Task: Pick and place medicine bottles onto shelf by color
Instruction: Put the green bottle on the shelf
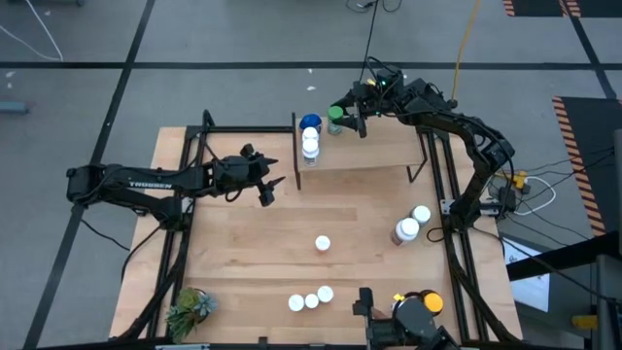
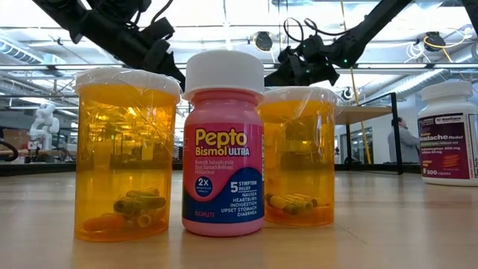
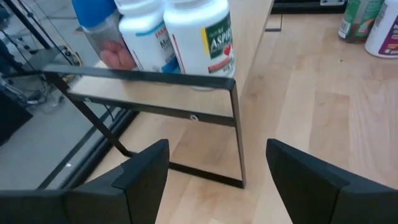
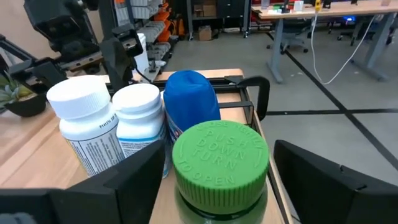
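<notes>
The shelf (image 1: 374,154) stands at the table's far middle. On its left end stand a blue-capped bottle (image 1: 310,123) and two white-capped bottles (image 1: 310,146), and beside them a green-capped bottle (image 4: 219,155). My right gripper (image 4: 217,180) is open, with one finger on either side of the green cap and a thin gap at each side. My left gripper (image 1: 272,185) is open and holds nothing, just off the shelf's left end, facing its black leg frame (image 3: 236,124). More white-capped bottles (image 1: 311,300) stand on the table's near part.
One white-capped bottle (image 1: 323,244) stands at mid-table and two more (image 1: 413,222) at the right. A yellow-lidded jar (image 1: 428,303) is at the near right and a green plant (image 1: 190,309) at the near left. Two orange bottles and a pink bottle (image 2: 222,149) fill the low view.
</notes>
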